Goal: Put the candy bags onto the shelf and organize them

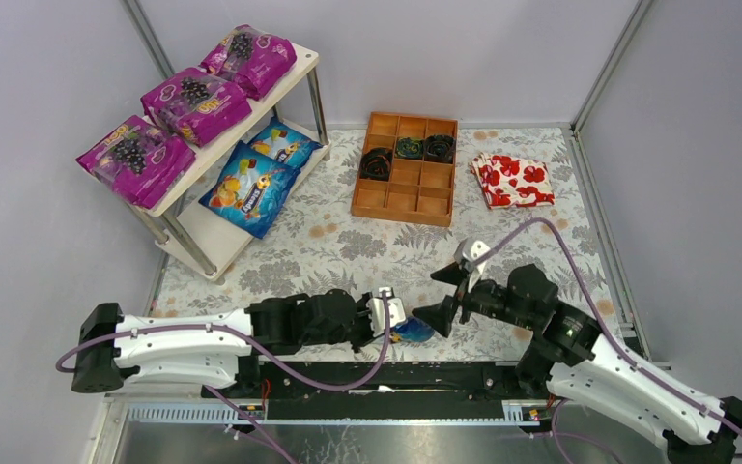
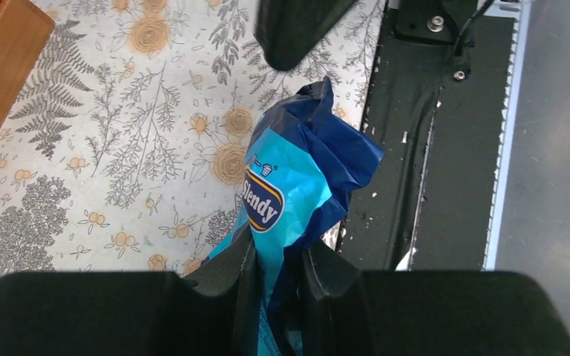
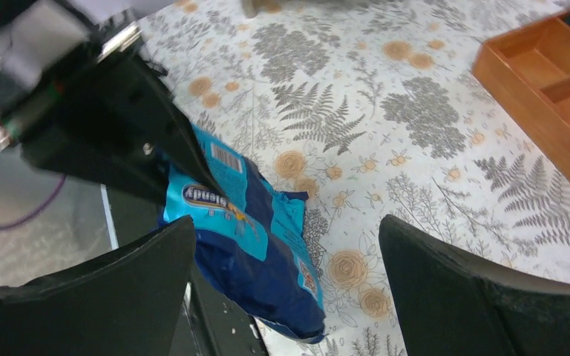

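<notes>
Because the shelf (image 1: 198,230) stands far to the left with two blue bags (image 1: 251,188) on its lower board, the left end effector (image 2: 278,259), pinched on one crumpled end of the blue candy bag (image 2: 289,185) at the front edge of the table (image 1: 328,256), should lift high before swinging. The right end effector (image 3: 286,230) is wide open and empty, beside the bag. The fingers hide the gripped end, so the depth of the grip is unclear.
</notes>
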Motion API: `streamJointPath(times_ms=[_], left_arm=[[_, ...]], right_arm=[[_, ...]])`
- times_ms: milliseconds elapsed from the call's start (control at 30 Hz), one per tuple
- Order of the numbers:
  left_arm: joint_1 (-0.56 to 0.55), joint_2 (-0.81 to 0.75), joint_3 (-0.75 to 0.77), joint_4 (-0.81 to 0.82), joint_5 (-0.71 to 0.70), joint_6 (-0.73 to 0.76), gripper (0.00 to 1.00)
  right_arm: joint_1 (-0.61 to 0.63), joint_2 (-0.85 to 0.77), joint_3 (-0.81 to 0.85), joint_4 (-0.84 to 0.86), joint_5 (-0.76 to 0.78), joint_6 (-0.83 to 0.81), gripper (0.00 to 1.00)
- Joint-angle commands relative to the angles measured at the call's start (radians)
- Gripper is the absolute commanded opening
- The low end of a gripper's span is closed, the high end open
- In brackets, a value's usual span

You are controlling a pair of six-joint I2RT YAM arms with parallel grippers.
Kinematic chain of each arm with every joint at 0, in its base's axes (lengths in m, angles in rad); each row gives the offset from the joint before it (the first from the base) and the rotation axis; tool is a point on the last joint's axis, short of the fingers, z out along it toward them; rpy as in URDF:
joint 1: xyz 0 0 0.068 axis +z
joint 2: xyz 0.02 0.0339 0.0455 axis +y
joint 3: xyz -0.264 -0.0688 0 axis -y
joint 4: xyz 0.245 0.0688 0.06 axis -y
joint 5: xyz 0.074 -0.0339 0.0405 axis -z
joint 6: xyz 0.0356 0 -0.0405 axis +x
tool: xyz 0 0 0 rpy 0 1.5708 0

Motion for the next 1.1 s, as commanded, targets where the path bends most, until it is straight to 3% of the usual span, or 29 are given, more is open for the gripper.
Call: streamJointPath(times_ms=[0, 67, 167, 300, 400, 633, 867, 1067], left_arm=[[0.006, -0.059, 0.102, 0.023, 0.06, 0.044, 0.0], [0.015, -0.069, 0.112, -0.005, 0.058, 0.057, 0.0], [0.032, -0.082, 0.121, -0.028, 0.054, 0.07, 0.0], [0.053, -0.108, 0.122, -0.069, 0.034, 0.092, 0.0], [0.071, -0.126, 0.121, -0.092, 0.031, 0.098, 0.0], [0.09, -0.135, 0.105, -0.085, 0.04, 0.112, 0.0], [0.092, -0.126, 0.08, -0.048, 0.132, 0.109, 0.0], [0.092, -0.112, 0.077, -0.059, 0.149, 0.133, 0.0]], right_arm=[[-0.002, -0.066, -0.13, 0.301, -0.218, -0.17, 1.0], [-0.002, -0.032, -0.147, 0.361, -0.29, -0.151, 1.0], [-0.003, 0.079, -0.126, 0.396, -0.169, 0.04, 1.0], [0.012, 0.206, -0.15, 0.506, -0.385, 0.044, 1.0], [0.035, 0.236, -0.195, 0.635, -0.356, 0.091, 1.0], [0.165, 0.355, -0.213, 0.643, -0.317, -0.056, 1.0], [0.233, 0.427, -0.199, 0.615, -0.029, -0.177, 1.0], [0.233, 0.531, -0.114, 0.479, -0.049, -0.216, 0.99]])
